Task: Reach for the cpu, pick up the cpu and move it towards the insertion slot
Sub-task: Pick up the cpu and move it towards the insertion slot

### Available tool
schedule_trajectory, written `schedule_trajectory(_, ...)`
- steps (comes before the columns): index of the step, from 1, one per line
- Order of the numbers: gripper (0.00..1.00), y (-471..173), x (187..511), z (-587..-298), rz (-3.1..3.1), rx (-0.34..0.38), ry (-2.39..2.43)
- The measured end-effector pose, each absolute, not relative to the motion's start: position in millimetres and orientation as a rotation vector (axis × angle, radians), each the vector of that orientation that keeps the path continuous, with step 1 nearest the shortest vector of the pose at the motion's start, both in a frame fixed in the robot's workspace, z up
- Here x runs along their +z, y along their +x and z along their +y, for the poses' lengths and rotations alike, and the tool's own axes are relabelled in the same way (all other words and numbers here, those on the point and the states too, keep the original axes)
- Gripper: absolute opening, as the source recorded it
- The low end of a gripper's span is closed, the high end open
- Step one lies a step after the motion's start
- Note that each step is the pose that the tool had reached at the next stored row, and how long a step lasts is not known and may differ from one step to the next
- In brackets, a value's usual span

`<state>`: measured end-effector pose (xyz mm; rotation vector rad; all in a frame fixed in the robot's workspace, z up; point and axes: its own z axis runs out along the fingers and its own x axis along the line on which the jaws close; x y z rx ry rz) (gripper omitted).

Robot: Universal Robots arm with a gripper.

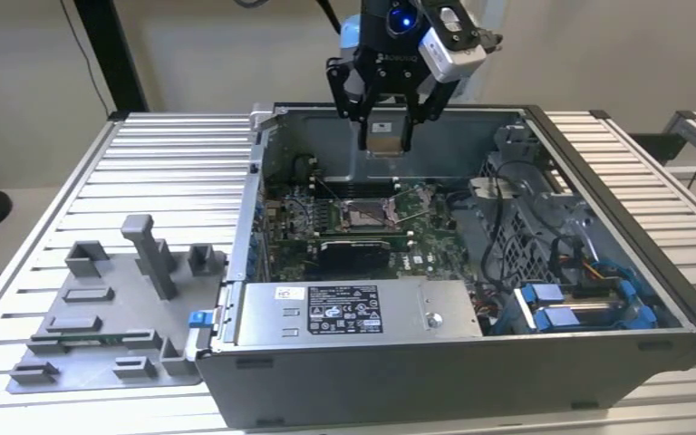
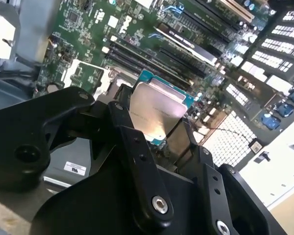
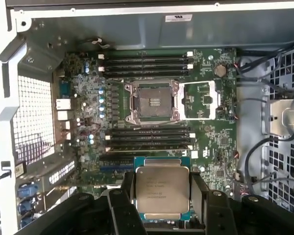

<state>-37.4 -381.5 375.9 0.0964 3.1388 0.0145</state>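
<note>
Gripping the cpu (image 3: 162, 190) between its fingers, the claw (image 3: 161, 205) hangs above the insertion slot (image 3: 152, 101).

CPU (image 3: 162, 191): thin square chip, pale silver face with teal edging, held above the green board and clear of it, clamped at two opposite edges. Insertion slot (image 3: 153, 102): square silver-framed socket with dark centre, open, lying flat between the rows of long dark slots.
</note>
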Motion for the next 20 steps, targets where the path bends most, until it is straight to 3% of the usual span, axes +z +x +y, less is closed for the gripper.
schedule_trajectory(20,0.00,-29,362,-327,3.139,0.015,0.096)
